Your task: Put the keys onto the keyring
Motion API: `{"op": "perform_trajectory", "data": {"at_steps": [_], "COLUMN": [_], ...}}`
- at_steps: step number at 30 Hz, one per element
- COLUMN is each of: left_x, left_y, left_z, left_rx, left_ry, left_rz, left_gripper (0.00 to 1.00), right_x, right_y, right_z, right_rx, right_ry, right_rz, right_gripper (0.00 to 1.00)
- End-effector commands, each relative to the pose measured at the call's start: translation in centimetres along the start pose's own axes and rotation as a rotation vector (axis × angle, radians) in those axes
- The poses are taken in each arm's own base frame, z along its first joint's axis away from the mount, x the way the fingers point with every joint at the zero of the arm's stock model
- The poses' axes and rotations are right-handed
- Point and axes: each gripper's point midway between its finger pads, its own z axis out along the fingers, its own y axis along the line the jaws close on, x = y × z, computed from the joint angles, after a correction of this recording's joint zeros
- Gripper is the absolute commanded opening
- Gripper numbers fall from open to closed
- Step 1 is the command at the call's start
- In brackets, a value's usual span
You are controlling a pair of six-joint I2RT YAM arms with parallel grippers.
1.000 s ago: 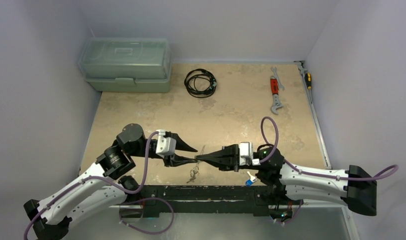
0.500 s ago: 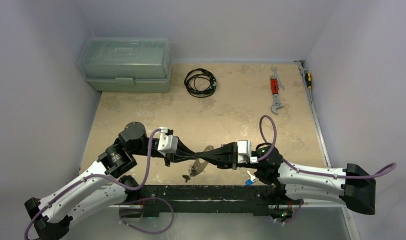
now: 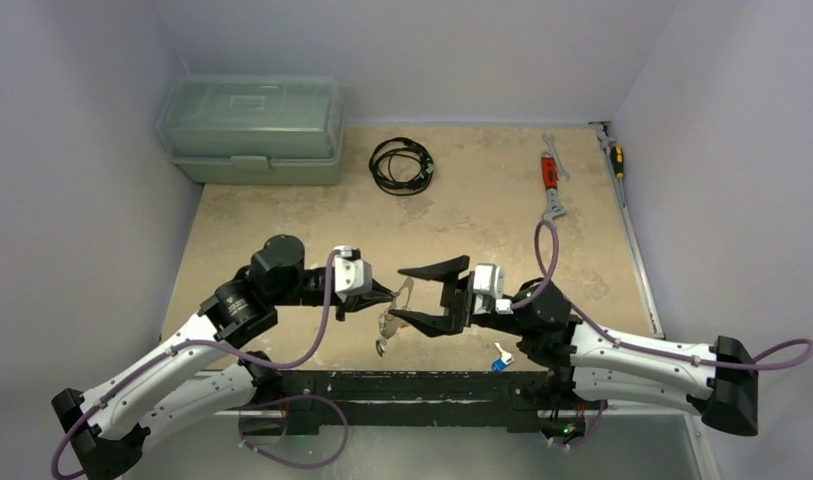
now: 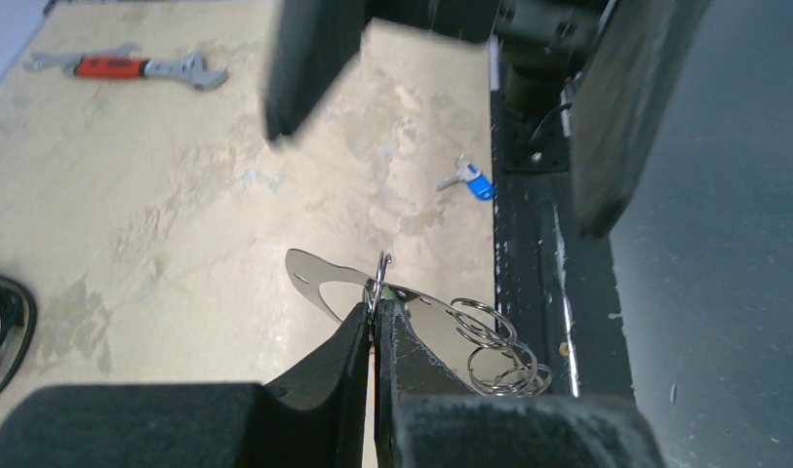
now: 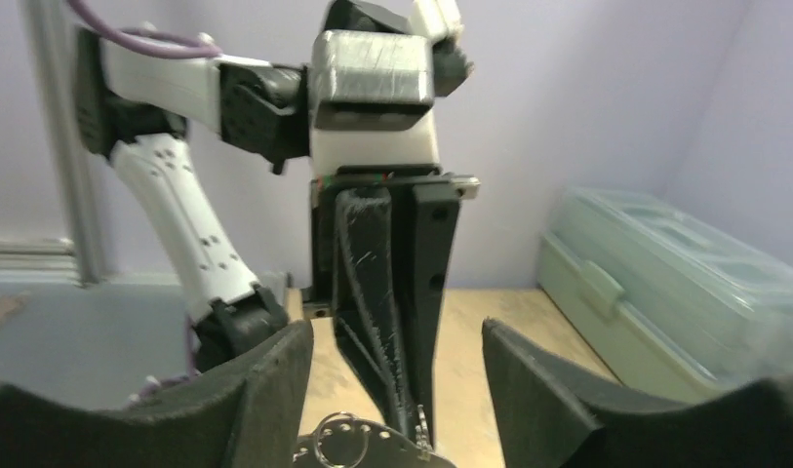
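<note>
The left end effector [image 4: 375, 314] is pinching the silvery keyring [image 4: 319, 281] between closed tips, seemingly raised off the bench [image 4: 178, 195] with small rings [image 4: 490, 341] dangling beneath, probably to steady the loop for threading. The right end effector [image 3: 397, 294] is gaping wide around it, gripping nothing, apparently free to fetch the blue-headed key [image 4: 467, 179] lying near the bench's front edge.
</note>
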Motion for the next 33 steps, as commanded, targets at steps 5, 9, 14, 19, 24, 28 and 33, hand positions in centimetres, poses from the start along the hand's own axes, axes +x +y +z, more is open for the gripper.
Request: {"op": "perform_trajectory", "data": {"at_steps": [5,9,14,19,24,28,33], "left_x": [0.9,1.6,1.5,1.2,1.0,1.0,1.0], "left_y": [3.2,3.6,3.4,3.1,2.9,2.9,2.7], "left_z": [-0.2,0.0,-0.1,-0.3,-0.4,-0.4,-0.3], "left_rx": [-0.129,-0.135,-0.131,-0.125,-0.119,-0.118,-0.106], "left_ry": [0.117,0.159,0.152,0.137,0.129,0.130,0.128], "left_rz": [0.031,0.015,0.020,0.026,0.029,0.027,0.026], "left_gripper": [0.00,0.00,0.00,0.00,0.00,0.00,0.00], "right_x": [1.5,3.9,5.4,5.9,6.5,6.4,6.3], "right_y": [-5.5,-5.5,-4.9,-4.6,-4.0,-3.5,-3.1], "right_z": [-2.6,-3.4,-3.3,-2.9,-2.1,-1.5,-0.8], "right_rx": [0.288,0.279,0.241,0.209,0.168,0.133,0.106], "right_ry": [0.367,0.576,0.676,0.672,0.640,0.614,0.583], "right_rz": [-0.079,-0.066,-0.037,-0.045,-0.042,-0.041,-0.038], "right_gripper": [0.72,0.65,0.60,0.52,0.45,0.45,0.44]}}
